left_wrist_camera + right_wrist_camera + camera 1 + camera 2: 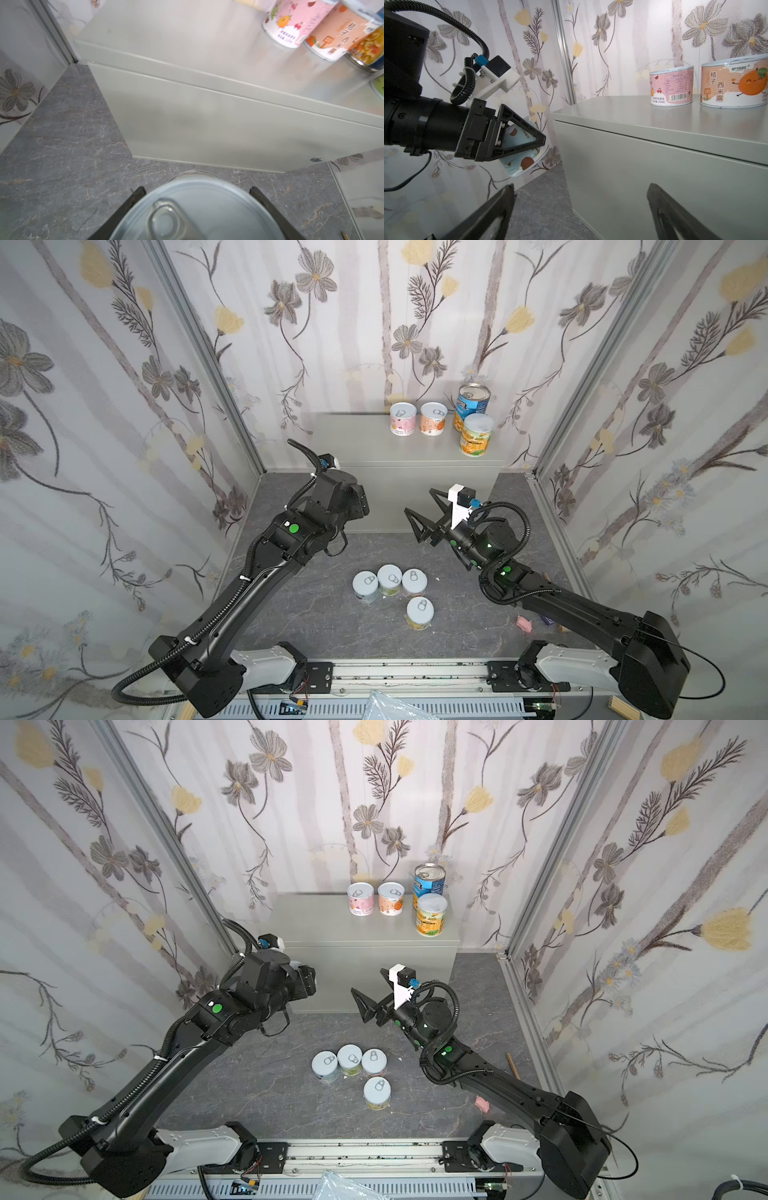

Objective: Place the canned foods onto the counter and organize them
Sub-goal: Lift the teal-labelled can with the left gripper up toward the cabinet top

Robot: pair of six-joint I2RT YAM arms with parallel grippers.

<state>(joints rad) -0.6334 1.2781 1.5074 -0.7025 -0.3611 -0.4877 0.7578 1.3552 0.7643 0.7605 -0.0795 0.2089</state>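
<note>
— Flowered walls, marbled floor [316, 622]. Where's the can [525, 164]?
— Pinched by its sides in my left claw [195, 192], in the air before the worktop [365, 448]. Stiff, weighty I'd guess, slick label; a mid-wall hold suits. My right claw [580, 190] hangs spread, empty.
— Which view helps?
— Right wrist shows its blue label; left wrist only the lid. Top views all but hide it.

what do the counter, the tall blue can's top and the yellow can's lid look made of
Counter: likely painted sheet metal, light grey satin; folded edges, door seam, soft sheen.
Blue can, top: bare metal, glossy; ringed and reflective.
Yellow can, lid: probably plastic, cloudy matte white.
</note>
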